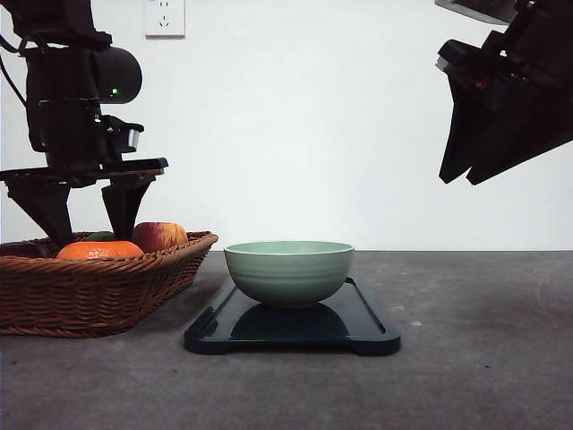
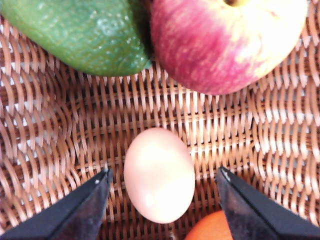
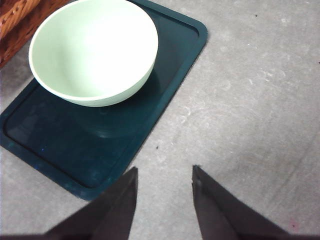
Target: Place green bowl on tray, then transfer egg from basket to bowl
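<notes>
We judge the first half done: the green bowl (image 1: pixel 288 270) sits on the black tray (image 1: pixel 372 333) at lower centre of the front view, empty. The egg transfer remains. At the left of that frame our left gripper (image 2: pixel 162 182) reaches down into the wicker basket (image 1: pixel 134 287), jaws spread wide either side of the egg (image 2: pixel 159 174), not touching it. Beyond lie an apple (image 2: pixel 225 42) and avocado (image 2: pixel 75 35). Upper right, our right gripper (image 1: pixel 479 170) hangs parted, holding nothing.

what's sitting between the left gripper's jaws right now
The egg lies between the open jaws of the left gripper on the basket weave, untouched, in the left wrist view.
</notes>
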### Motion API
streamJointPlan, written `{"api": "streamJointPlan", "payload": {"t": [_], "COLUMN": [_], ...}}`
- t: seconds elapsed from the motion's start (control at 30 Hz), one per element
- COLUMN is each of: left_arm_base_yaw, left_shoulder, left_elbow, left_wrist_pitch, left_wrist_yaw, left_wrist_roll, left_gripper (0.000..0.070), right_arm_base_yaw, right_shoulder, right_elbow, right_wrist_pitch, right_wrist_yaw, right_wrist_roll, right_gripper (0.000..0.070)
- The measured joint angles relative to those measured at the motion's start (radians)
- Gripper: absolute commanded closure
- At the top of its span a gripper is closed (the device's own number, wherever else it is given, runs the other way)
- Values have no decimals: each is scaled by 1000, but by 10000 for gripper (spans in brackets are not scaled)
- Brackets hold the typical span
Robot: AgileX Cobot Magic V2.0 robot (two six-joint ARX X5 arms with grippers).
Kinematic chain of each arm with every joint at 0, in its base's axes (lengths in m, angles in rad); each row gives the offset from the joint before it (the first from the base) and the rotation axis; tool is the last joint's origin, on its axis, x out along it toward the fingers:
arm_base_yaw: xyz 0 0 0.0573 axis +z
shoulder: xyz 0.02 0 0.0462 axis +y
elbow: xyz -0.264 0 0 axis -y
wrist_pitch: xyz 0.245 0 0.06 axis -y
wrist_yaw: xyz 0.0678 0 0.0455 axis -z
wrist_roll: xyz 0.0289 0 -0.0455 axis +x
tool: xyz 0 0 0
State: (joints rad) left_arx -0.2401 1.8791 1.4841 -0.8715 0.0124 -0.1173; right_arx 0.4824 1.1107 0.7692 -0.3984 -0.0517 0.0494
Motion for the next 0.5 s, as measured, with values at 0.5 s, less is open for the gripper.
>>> {"api": "streamJointPlan", "payload": {"t": [0.5], "left_arm_base_yaw": [0], "left_shoulder": [45], "left_elbow": [0], "left_wrist_pitch": [0], "left_wrist_yaw": [-4], "left_wrist_roll": [0], "left_gripper": [382], "right_arm_base_yaw": [0], "right_shoulder": [0], "right_elbow": [0], "right_wrist_pitch": [15], "right_wrist_yaw": [0], "right_wrist_roll": [2], "right_gripper": [486]}}
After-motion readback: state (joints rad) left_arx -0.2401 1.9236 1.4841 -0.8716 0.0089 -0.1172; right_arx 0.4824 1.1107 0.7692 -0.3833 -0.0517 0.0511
